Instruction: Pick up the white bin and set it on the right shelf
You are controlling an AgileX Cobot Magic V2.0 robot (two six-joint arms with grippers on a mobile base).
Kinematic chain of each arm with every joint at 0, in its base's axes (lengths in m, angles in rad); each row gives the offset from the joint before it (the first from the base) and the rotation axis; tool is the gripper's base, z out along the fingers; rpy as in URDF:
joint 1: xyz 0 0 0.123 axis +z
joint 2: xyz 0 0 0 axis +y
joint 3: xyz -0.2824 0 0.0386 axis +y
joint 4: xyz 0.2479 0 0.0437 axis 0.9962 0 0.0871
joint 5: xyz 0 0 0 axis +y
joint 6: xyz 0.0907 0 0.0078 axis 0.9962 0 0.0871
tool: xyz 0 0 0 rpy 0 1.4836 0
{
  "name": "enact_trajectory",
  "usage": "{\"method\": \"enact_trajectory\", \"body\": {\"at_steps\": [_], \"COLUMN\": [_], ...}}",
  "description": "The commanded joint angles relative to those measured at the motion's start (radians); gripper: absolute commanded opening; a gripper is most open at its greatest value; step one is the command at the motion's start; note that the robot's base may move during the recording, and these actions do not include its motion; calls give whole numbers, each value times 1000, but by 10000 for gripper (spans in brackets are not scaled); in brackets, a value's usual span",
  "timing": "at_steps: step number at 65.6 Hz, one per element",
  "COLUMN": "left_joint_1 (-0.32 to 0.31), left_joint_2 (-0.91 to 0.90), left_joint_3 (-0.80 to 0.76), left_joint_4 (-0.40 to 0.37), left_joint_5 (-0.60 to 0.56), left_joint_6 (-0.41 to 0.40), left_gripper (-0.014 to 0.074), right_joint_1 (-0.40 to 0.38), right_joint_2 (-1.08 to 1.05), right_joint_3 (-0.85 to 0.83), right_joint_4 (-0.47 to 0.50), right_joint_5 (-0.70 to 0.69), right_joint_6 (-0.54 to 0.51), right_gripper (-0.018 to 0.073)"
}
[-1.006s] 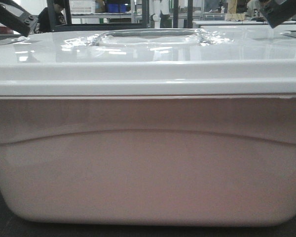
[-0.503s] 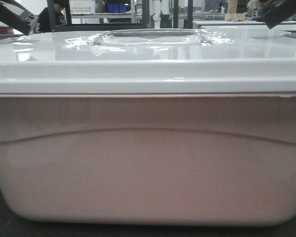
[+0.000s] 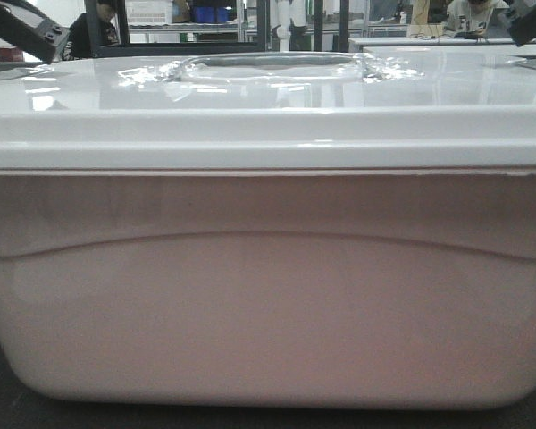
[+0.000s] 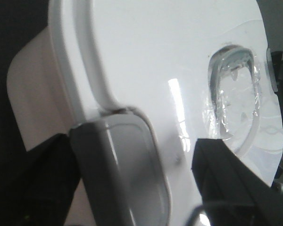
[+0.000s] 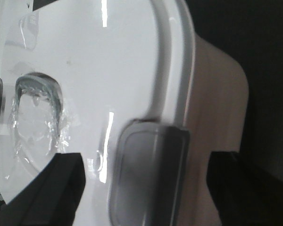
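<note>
The white bin sits closest, on a dark surface, its pinkish, translucent front wall broad and rounded at the bottom corners. Its glossy white lid is on, with the moulded handle recess in the middle of the top.

At the bin's left end the left gripper has its dark fingers spread wide apart. One is over the lid, the other outside the tub's wall, and the grey clasp on the lid's edge lies between them. They grip nothing. At the other end the right gripper is posed the same way, its fingers parted to either side of that end's grey clasp and holding nothing. I cannot tell whether any finger touches the plastic.

Beyond the lid, well back in the room, steel racking carries blue bins. One person sits at the left, and another at the far right.
</note>
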Motion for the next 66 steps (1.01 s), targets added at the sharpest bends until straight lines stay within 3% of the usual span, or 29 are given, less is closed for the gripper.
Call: {"method": "enact_trajectory", "body": {"at_steps": [1, 53, 66], "left_joint_1": [-8, -8, -8], "left_joint_2": [-28, -28, -28], "left_joint_3": [-24, -24, -24], "left_joint_4": [-78, -78, -78], "left_joint_5": [102, 102, 105], "left_joint_6": [-7, -7, -7], "left_gripper": [385, 385, 385], "right_joint_1": [-2, 45, 45], "right_joint_2": [-28, -28, -28], "right_joint_3": [-21, -21, -21], "right_joint_4": [78, 100, 100], "right_joint_5": [43, 55, 58], "right_joint_6": [-5, -5, -5], "right_gripper": [621, 618, 445]}}
